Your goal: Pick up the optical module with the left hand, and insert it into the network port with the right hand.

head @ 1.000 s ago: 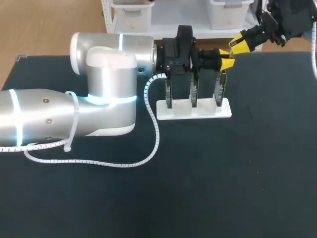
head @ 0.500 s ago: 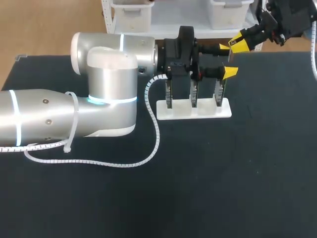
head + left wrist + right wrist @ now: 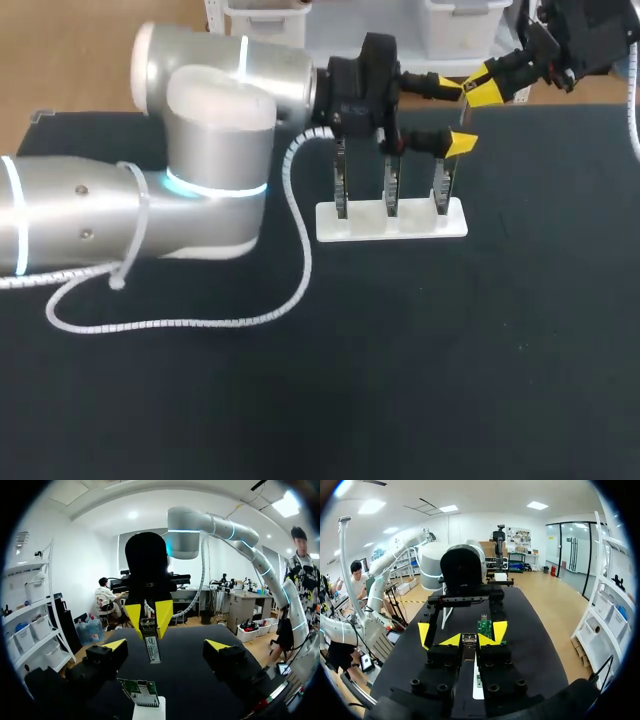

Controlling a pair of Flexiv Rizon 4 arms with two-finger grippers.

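Gaping wide, the left gripper [image 3: 455, 115] hangs over the white stand [image 3: 392, 222] of three circuit boards [image 3: 388, 185]. Between its fingers, the right gripper [image 3: 148, 617] pinches the optical module [image 3: 153, 649] above the rightmost board.

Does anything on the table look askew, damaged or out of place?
Nothing stands out. The three circuit boards stand upright in the white stand. The right gripper holds the optical module just ahead of the open left gripper.

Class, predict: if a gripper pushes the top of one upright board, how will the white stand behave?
The white stand looks narrow and light, with no visible clamp, so it would probably slide or tip. Its tall thin circuit boards add leverage and may flex.
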